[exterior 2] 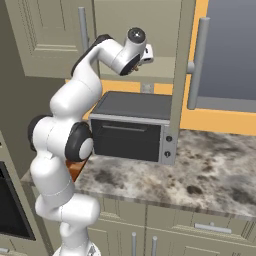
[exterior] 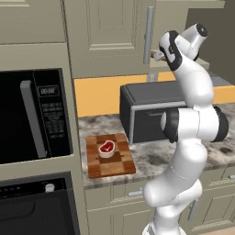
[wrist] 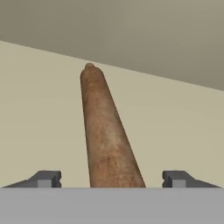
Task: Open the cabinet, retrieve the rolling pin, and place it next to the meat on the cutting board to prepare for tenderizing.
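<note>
Straddling the rolling pin (wrist: 107, 135), the claw (wrist: 111, 179) has its tips wide on either side with gaps, nothing gripped yet. Pin lies on the shelf of the open cabinet (exterior 2: 181, 75). Risk: off-centre closing could roll it away or deeper in, hard to judge depth here. Meat (exterior: 106, 148) waits on the cutting board (exterior: 110, 167) down on the worktop (exterior 2: 210, 170)

On my screens I list a dark toaster oven (exterior: 151, 112) on the speckled stone counter (exterior 2: 215, 170), a black microwave (exterior: 32, 114) above a black wall oven (exterior: 36, 206), an orange backsplash (exterior: 96, 94), and beige lower drawers (exterior 2: 200, 225).
</note>
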Available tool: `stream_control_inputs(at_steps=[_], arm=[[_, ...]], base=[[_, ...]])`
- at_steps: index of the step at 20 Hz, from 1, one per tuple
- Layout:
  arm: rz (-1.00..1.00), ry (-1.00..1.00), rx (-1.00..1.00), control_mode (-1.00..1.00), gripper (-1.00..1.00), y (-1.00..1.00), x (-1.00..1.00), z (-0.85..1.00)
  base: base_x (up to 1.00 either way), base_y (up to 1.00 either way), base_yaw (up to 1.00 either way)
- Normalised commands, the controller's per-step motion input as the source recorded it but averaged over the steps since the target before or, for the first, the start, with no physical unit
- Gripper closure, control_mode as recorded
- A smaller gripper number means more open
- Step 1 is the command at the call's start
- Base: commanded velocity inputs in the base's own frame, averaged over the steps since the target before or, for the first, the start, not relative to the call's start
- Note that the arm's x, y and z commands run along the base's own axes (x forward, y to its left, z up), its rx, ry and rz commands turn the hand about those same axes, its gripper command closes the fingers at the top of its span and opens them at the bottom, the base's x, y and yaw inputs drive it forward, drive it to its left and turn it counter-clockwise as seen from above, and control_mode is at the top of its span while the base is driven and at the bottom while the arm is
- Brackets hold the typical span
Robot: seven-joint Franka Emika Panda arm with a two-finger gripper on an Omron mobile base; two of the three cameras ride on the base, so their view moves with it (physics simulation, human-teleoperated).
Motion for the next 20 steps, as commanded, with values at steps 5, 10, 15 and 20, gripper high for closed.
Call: stream_control_inputs(at_steps=[5, 10, 15, 20], arm=[[0.01, 0.01, 0.0, -1.0, 1.0, 0.0, 0.07, -0.11], [0.0, -0.07, 0.03, -1.0, 1.0, -0.11, -0.26, -0.07], [0.0, -0.17, 0.05, -1.0, 1.0, -0.18, -0.76, 0.1], [0.0, -0.11, 0.06, -1.0, 1.0, -0.06, -0.75, 0.27]], base=[[0.0, 0.0, 0.0], [0.0, 0.0, 0.0], [0.0, 0.0, 0.0], [0.0, 0.0, 0.0]])
